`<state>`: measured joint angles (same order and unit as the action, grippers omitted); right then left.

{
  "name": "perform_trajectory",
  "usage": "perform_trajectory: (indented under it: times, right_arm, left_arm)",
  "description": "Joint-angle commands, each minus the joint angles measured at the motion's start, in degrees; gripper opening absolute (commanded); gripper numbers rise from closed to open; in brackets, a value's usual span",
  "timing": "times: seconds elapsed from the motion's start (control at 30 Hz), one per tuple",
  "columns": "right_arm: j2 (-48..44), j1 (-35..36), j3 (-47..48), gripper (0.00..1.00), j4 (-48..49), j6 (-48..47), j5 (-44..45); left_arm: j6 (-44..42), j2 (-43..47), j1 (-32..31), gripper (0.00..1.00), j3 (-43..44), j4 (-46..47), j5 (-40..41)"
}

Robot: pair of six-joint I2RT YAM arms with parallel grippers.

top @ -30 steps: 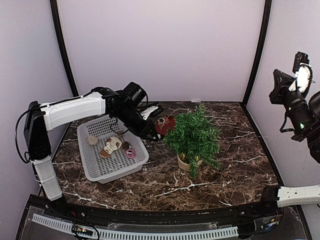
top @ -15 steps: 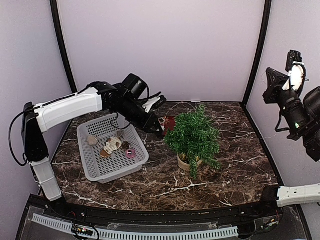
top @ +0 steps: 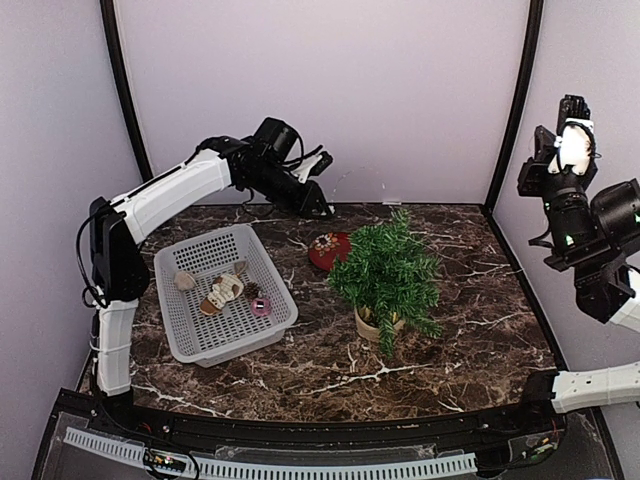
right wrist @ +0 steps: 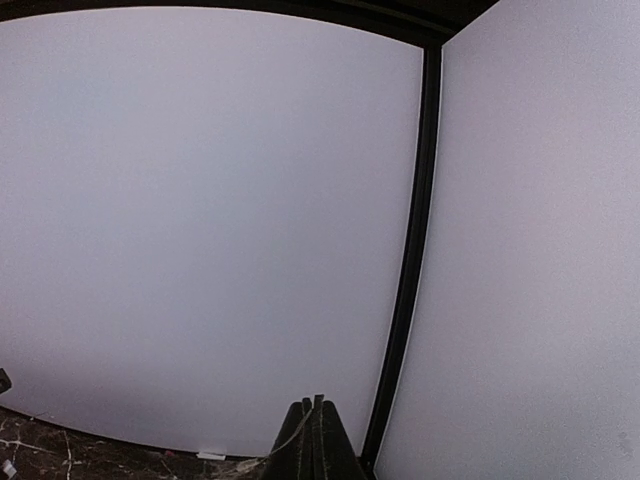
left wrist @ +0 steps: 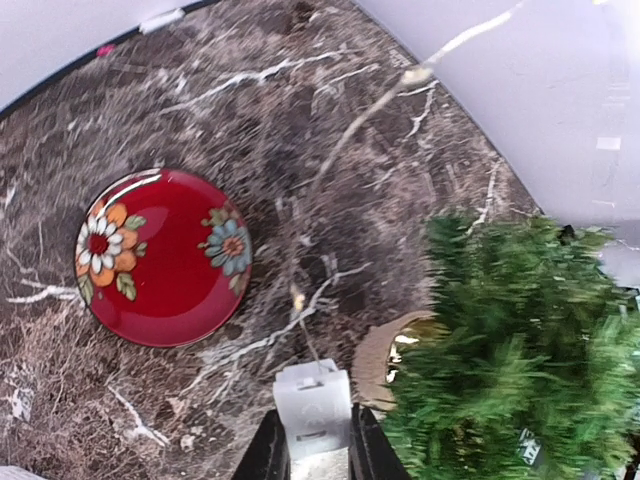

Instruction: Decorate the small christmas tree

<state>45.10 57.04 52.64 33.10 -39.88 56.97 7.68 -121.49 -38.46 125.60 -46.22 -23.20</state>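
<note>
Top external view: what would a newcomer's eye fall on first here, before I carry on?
The small christmas tree, dark green in a beige pot, stands right of centre on the brown marble table, with no decoration visible on it. Beside it, towards the far left, lies a red round plate with painted flowers. A grey plastic basket on the left holds a few small ornaments.

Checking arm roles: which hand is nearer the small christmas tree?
Left. The left hand, pinching a small white block, hovers beyond the small christmas tree on its left; the right hand is raised high, far off to its right.
</note>
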Motion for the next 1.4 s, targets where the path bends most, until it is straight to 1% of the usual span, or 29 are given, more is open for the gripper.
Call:
perform_trajectory:
  times: [0.0,0.07,0.2,0.37,0.53,0.63,0.73,0.87,0.97,1.13,1.2,1.27,1.37]
  right_arm:
    - [0.5,-2.9,-2.1,0.0,4.6,-2.4,0.7]
    - [1.9,-4.1,-3.7,0.0,3.3,-0.7,-0.3]
    - [4.7,-5.4,-6.9,0.0,5.6,-0.4,-0.8]
    - [4.7,-6.1,-4.9,0.0,5.3,-0.1,-2.3]
    - [5.1,-7.4,-3.8,0.0,10.5,-5.1,-2.3]
    - [6.0,-8.6,-3.9,0.0,18.5,-10.4,-1.4]
    - [5.9,-9.6,-3.2,0.0,19.2,-10.5,-3.2]
    - [7.7,-10.6,-3.1,0.0,26.0,-15.3,-3.7]
    - [9.0,-11.8,-2.6,0.0,27.8,-16.4,-4.3]
    - [10.1,-13.6,-0.6,0.0,29.0,-14.9,-6.0]
    - [10.5,-13.9,1.5,0.0,27.6,-14.5,-7.5]
    - [11.2,-14.0,2.6,0.0,27.8,-15.6,-7.8]
    - [12.0,-14.6,1.8,0.0,29.1,-17.2,-7.2]
  left_arm:
    - [-0.6,-2.4,1.2,0.05,1.9,-1.9,-3.8]
    - [-0.7,-3.9,1.3,0.05,1.7,-1.3,-5.6]
    - [-0.9,-5.2,1.1,0.05,0.7,0.7,-7.7]
    - [-1.8,-4.9,0.8,0.05,1.1,2.0,-9.2]
    - [-2.1,-4.9,0.5,0.05,1.4,2.9,-10.4]
    - [-2.2,-5.2,0.3,0.05,1.7,3.6,-10.2]
    - [-2.2,-5.2,0.3,0.05,1.6,5.0,-11.6]
    - [-1.5,-5.4,0.3,0.05,1.6,6.9,-11.8]
    - [-1.3,-6.5,0.3,0.05,2.5,6.8,-12.0]
    - [-0.9,-6.9,0.0,0.05,3.1,9.2,-14.2]
    - [-0.8,-7.0,0.0,0.05,4.2,9.9,-15.2]
    - [-0.4,-7.2,0.0,0.05,5.1,10.4,-14.8]
    - [-0.1,-8.3,0.0,0.06,6.9,10.1,-13.6]
